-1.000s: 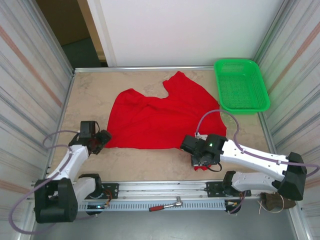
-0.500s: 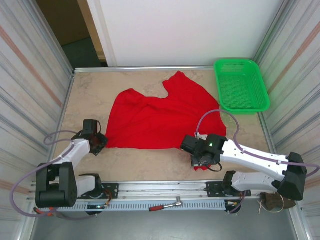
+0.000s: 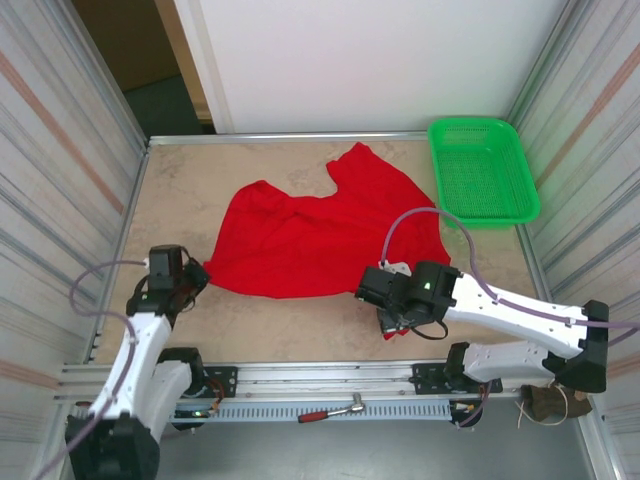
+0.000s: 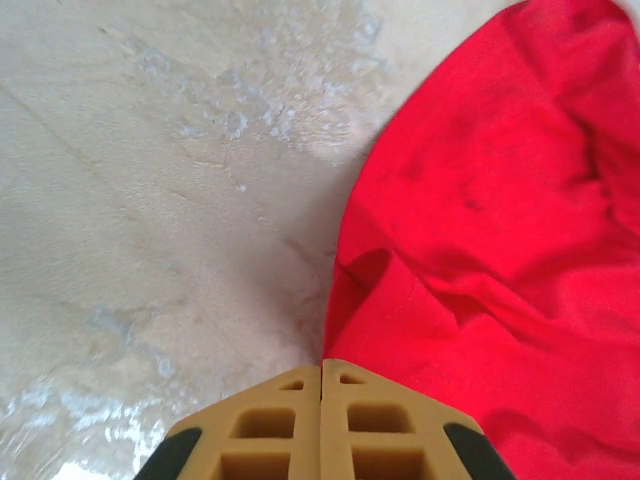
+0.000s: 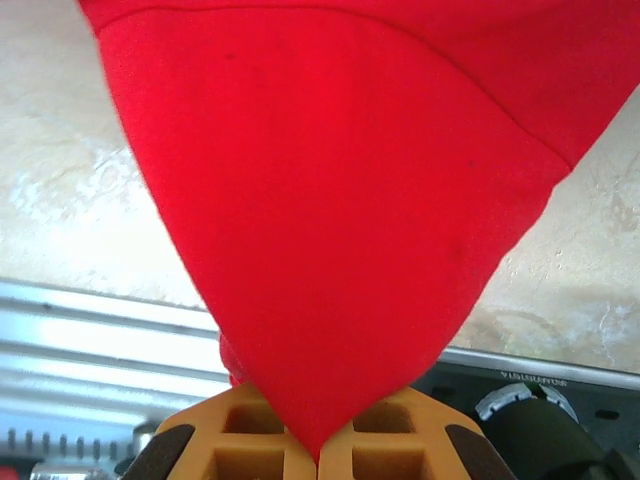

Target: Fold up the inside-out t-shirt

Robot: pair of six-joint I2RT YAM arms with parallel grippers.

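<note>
inside-out t-shirt (image 3: 320, 235): one, pinched by left gripper (image 4: 321, 368) and right gripper (image 5: 318, 455); one basket (image 3: 483, 170).

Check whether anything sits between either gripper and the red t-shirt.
Nothing visible does. The left gripper and right gripper are both shut on near corners of the red t-shirt; the green mesh basket sits far right, not between them.

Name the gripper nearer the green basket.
Right. The right gripper sits left of the green basket, toward the near edge; the left gripper is far across, at the t-shirt's left corner.
</note>
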